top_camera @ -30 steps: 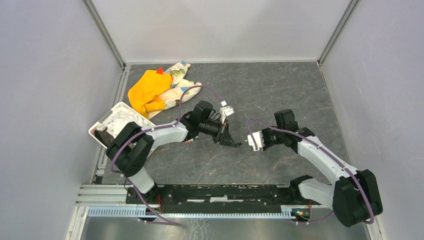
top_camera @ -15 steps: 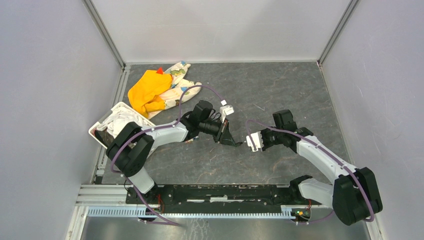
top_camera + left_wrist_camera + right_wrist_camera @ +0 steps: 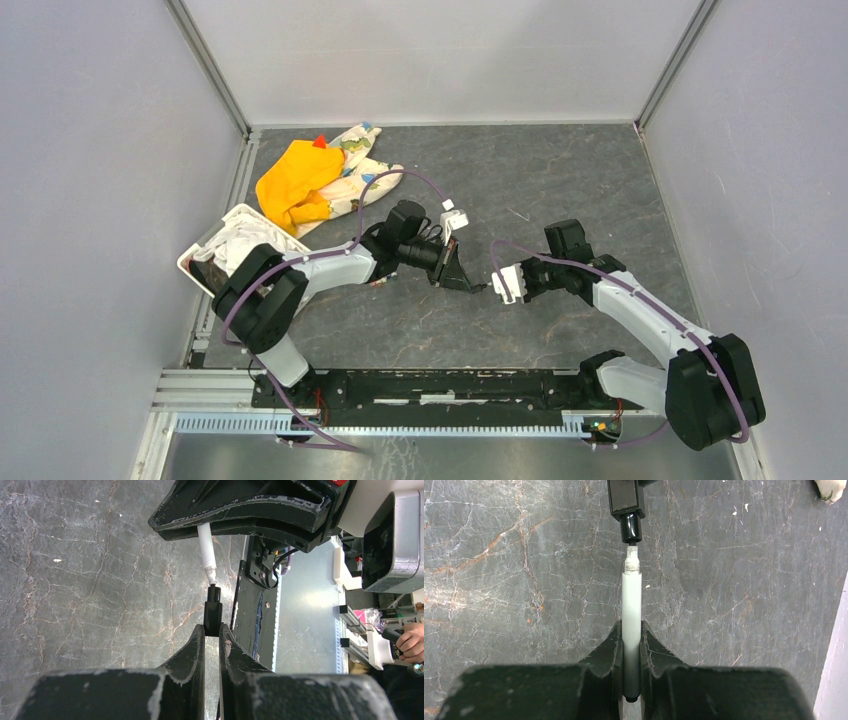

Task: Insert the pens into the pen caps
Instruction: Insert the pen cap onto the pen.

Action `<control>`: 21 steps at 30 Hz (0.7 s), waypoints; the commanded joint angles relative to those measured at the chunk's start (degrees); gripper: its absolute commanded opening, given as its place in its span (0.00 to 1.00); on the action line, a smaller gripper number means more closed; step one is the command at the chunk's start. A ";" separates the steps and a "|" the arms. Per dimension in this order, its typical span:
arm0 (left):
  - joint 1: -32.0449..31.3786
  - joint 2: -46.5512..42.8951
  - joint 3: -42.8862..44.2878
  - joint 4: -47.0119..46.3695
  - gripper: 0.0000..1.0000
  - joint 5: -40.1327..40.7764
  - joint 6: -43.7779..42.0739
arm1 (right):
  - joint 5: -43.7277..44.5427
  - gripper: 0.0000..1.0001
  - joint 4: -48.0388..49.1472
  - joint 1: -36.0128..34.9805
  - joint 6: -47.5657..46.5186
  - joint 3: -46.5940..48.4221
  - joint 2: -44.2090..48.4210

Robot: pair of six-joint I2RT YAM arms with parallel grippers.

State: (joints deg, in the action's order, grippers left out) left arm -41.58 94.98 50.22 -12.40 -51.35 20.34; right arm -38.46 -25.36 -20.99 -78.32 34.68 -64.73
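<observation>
Right gripper (image 3: 631, 632), clamped on white pen (image 3: 631, 592), holds it close to dark cap (image 3: 213, 614) pinched in left gripper (image 3: 212, 630). Pen tip now at cap mouth; insertion looks imminent.

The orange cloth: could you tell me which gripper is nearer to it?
Left. The left gripper sits near-right of the orange cloth; the right gripper faces it from farther right.

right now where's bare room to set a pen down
Bare: far right of the table, between right arm and back wall; also the near strip between the arm bases. Crowded: far left with orange cloth, patterned cloth, white bin; centre, where left gripper and right gripper meet.
</observation>
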 commanded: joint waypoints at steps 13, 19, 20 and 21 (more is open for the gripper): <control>0.19 1.27 2.61 1.23 0.02 -3.89 2.40 | -0.27 0.00 -1.79 -1.56 -3.57 1.05 0.39; 0.12 4.05 5.52 7.15 0.02 -5.28 0.21 | 0.40 0.00 -1.55 -2.40 -3.69 0.92 0.31; 0.15 4.26 5.80 7.43 0.02 -5.33 0.19 | 0.47 0.00 -1.46 -2.57 -3.61 0.92 0.26; 0.12 4.39 6.04 7.55 0.02 -5.23 0.24 | 0.44 0.00 -1.45 -2.72 -3.51 0.92 0.21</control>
State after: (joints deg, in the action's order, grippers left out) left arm -41.58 98.26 53.45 -7.64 -54.52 20.34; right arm -37.56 -26.83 -22.92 -81.23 34.68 -64.73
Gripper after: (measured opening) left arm 0.149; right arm 0.136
